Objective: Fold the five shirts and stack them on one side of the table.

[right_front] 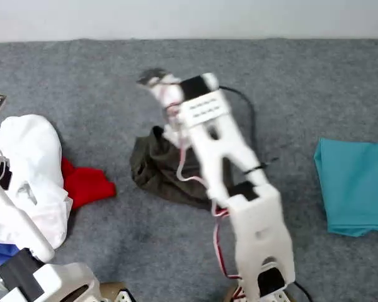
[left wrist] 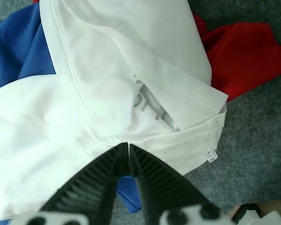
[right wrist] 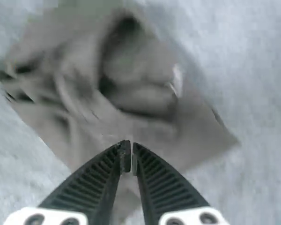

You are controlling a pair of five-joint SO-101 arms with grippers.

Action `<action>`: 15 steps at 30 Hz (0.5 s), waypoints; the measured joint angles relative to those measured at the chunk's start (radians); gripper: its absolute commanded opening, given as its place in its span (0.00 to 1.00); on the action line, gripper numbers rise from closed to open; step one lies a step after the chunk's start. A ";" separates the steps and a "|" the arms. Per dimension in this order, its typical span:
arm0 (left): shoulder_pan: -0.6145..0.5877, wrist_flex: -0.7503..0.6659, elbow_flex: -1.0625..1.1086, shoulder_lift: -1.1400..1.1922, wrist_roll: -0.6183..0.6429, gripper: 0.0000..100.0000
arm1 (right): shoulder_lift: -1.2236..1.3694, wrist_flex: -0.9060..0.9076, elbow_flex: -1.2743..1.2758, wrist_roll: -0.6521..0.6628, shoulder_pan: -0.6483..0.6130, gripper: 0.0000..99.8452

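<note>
From high up you could see much of the grey table. A teal shirt lay folded flat by the right edge. Its long side ran from the far edge toward the near edge. A dark shirt lay bunched up in the middle of the table. Its long way slanted from far left to near right. Your right arm stretched over it toward the far edge.

The right wrist view showed you what the high view did not. The right gripper had its tips pressed together, above the dark shirt. That shirt looked blurry there.

The left wrist view showed you the pile by the left edge up close. A white shirt lay on top, rumpled, with its long way running along the left edge. A blue shirt peeked out from under it. A red shirt also poked out from under it, pointing toward the middle of the table. The left gripper had its tips pressed together above the white shirt. You could not tell if it pinched any cloth.
</note>
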 measured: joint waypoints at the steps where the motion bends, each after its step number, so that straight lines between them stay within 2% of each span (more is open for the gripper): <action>1: 0.000 0.000 0.000 0.000 0.000 0.02 | -0.035 0.000 0.040 0.003 0.026 0.01; 8: 0.000 0.000 0.000 0.000 0.000 0.02 | -0.140 0.000 0.206 0.046 0.123 0.01; 12: 0.000 0.000 0.000 0.000 0.000 0.02 | -0.057 0.000 0.226 0.049 0.101 0.01; 15: 0.000 0.000 0.000 0.000 0.000 0.02 | 0.021 0.000 0.226 0.049 0.038 0.01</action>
